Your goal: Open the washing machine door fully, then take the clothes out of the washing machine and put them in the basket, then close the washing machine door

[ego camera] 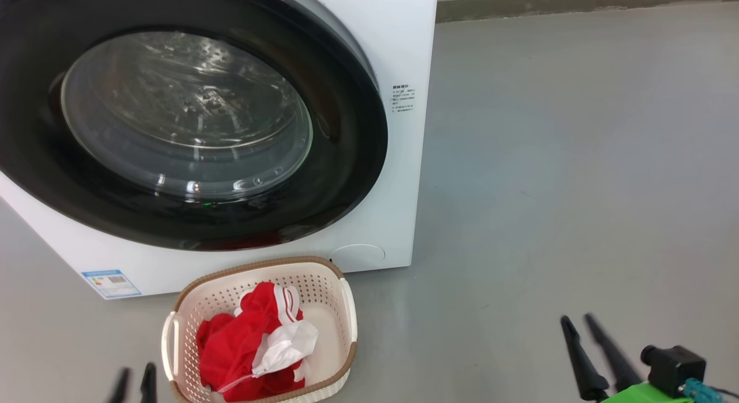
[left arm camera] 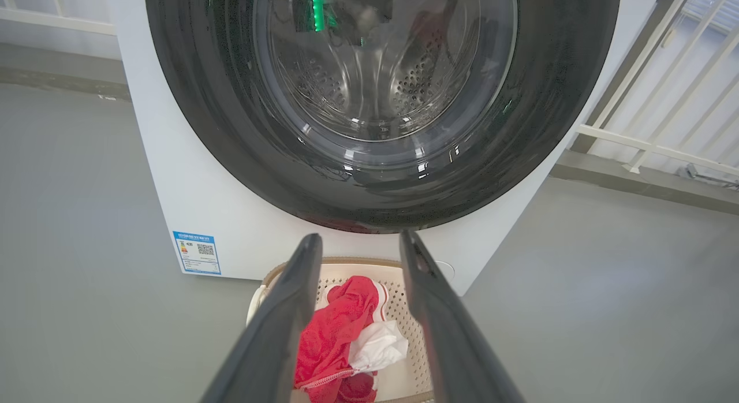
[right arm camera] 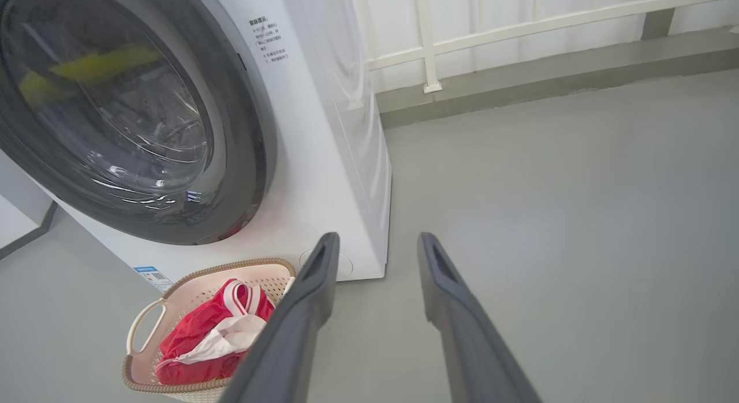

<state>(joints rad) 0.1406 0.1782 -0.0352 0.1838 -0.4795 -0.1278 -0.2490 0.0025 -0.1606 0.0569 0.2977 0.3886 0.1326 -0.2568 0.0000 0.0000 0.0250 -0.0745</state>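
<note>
Clothes (ego camera: 248,345) lie in the basket (ego camera: 254,265) at the washing machine (ego camera: 398,45) bottom edge, washing machine door (ego camera: 346,160) shut. My left end effector (ego camera: 137,369) and right end effector (ego camera: 576,318) stand with fingers apart, empty; wide floor (ego camera: 548,160) rightward.

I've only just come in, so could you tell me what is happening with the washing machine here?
The robot seems near the end of a laundry job. The red and white clothes lie in the basket on the floor before the washing machine, and the washing machine door looks shut. The left gripper and the right gripper are both open, holding and touching nothing.
</note>
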